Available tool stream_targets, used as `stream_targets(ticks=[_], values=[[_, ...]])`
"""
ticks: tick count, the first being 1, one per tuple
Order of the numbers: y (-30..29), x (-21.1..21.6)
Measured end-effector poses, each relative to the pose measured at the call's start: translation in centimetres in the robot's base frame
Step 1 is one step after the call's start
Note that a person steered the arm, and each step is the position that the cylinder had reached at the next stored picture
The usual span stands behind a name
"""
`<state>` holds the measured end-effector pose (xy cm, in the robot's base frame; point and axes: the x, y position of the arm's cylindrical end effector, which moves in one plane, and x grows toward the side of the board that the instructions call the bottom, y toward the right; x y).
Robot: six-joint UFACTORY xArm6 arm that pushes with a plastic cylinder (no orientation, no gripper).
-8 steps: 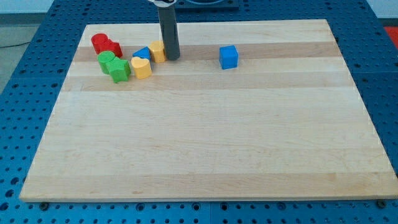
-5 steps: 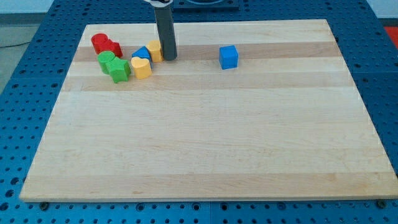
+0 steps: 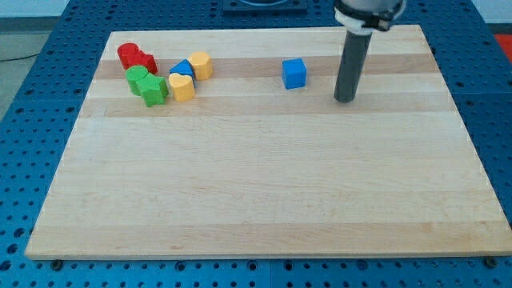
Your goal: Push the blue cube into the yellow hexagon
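The near half of the wooden surface [image 3: 264,184] – the view's bottom – carries nothing but bare grain, and it sits on a blue perforated base [image 3: 32,120] that shows on every side.

Going up the view, my tip [image 3: 345,100] comes first. It rests on the wood at the view's right, and the dark rod rises straight from it to a pale collar at the view's top edge. This arm has no jaws, so there is nothing to open or close – only the rod end. The tip stands to the right of the blue cube [image 3: 294,73] and a little nearer the view's bottom, close to it but apart, with bare wood between them.

The blue cube stands alone, well apart from the other blocks, which cluster at the view's upper left. In that cluster the yellow hexagon [image 3: 202,65] is the piece closest to the cube. Just left of it lies a blue triangular block [image 3: 183,68], and below that a second yellow block [image 3: 182,86] whose shape I cannot make out surely. Further left sit two green blocks [image 3: 146,84] pressed together, and at the far upper left two red blocks [image 3: 135,58] side by side.
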<state>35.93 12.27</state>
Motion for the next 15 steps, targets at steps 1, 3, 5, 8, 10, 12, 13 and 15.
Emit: stream_targets(ticks=[1,3,5,8,10,12,13,15], values=[[-1.7,-3.7],[-6.7,-8.2],[1.1,-0.9],[-9.1,-10.5],[-2.8,-1.3],[-8.6,1.3],[-6.2,-2.4],[-5.4,-6.6]])
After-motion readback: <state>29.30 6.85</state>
